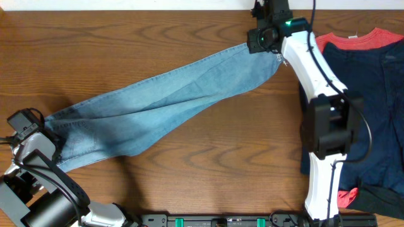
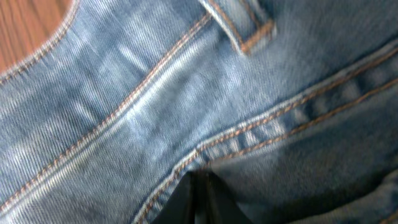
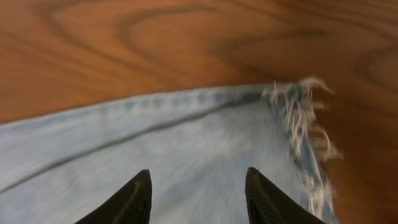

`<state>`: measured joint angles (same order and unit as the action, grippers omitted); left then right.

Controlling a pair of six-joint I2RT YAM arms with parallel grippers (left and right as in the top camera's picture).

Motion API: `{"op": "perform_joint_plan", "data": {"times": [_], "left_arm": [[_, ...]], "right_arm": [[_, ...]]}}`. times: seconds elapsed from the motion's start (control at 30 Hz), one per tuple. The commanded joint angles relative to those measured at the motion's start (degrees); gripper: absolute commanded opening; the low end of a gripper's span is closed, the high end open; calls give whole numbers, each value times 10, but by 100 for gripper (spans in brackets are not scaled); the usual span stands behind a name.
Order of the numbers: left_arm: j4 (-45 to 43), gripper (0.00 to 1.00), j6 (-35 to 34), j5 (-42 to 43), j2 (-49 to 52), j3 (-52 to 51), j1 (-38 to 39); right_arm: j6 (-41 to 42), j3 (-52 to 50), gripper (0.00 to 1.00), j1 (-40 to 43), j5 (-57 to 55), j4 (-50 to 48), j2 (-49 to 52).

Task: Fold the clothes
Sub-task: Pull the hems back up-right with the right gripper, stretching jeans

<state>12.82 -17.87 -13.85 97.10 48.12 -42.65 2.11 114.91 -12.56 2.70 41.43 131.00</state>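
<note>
Overhead view: jeans (image 1: pixel 170 101) lie stretched across the table (image 1: pixel 126 38) from 8 o'clock to 1 o'clock, likely so the legs are smooth for folding. The left gripper (image 2: pixel 196 180) is pinched closed on the waist seam at 8 o'clock — the right gripper (image 3: pixel 198 172) hangs open-fingered over the frayed hem (image 3: pixel 305 137) at 1 o'clock. Bare wood at 11 and 5 o'clock leaves folding room; a clothes pile (image 1: pixel 372 82) crowds 3 o'clock.

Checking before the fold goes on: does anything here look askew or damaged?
The jeans lie slanted across the table, from near left to far right, not square to its edges. Their hem is frayed, with loose threads; that looks like a raw-cut finish, not fresh damage. Nothing spilled.
</note>
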Motion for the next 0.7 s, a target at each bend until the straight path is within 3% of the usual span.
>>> {"op": "perform_joint_plan", "data": {"times": [0.0, 0.3, 0.47, 0.67], "left_arm": [[-19, 13, 16, 13, 6, -5, 1], [-27, 13, 52, 54, 6, -5, 1], [-27, 13, 54, 56, 6, -5, 1], [-24, 13, 54, 56, 6, -5, 1]], "right_arm": [[-22, -4, 47, 8, -50, -28, 46], [-22, -4, 48, 62, -23, -123, 103], [-22, -4, 49, 84, 52, -147, 104], [-36, -4, 43, 87, 136, -153, 109]]}}
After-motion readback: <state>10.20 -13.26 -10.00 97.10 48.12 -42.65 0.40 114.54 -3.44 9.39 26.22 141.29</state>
